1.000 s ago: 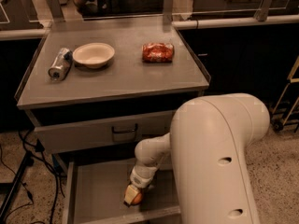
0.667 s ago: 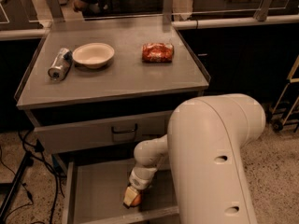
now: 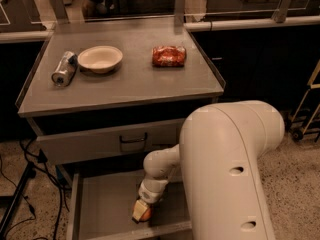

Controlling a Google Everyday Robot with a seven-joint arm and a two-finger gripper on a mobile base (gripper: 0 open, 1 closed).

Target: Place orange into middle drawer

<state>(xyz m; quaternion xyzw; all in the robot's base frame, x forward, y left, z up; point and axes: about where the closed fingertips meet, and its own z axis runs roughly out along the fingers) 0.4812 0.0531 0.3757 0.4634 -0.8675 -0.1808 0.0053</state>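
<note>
Warm, dim overhead light. The desk [image 3: 125,84] at upper centre is evenly lit; the arm [image 3: 230,159] at right glows palest. The tool [image 3: 141,211], lower centre, hangs in the shaded middle drawer [image 3: 105,209]; the top edge is dark.

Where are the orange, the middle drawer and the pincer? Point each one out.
orange [image 3: 145,215]: camera view, its bare lower right side.
middle drawer [image 3: 102,204]: camera view, bare floor left of the orange.
pincer [image 3: 141,210]: camera view, its tip, down in the drawer, shut on the orange.
</note>
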